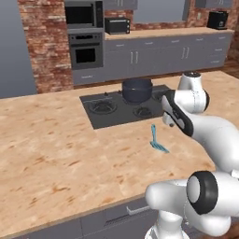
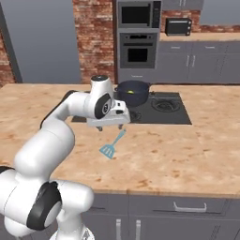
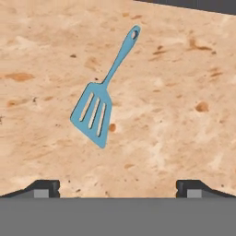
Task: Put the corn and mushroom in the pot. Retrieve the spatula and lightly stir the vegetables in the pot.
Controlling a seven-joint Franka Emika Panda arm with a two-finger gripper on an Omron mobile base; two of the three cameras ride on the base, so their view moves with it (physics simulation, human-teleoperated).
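Fingers point(image 3: 118, 186) spread wide, empty, above the spatula point(image 3: 102, 94); its flat handle on the surface point(image 3: 184, 115) may slip during pinching.

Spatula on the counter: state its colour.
Teal blue all over; the spatula shows best in the hand view.

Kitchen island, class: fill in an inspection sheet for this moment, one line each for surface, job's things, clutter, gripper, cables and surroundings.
Surface: wood-look counter with a dark stove set in it.
Job's things: pot on a back burner, something yellow inside it; spatula flat on the counter in front of the stove.
Clutter: nothing seen.
Gripper: gripper open above the spatula, holding nothing.
Cables: nothing seen.
Surroundings: brick wall, wall ovens, grey cabinets.
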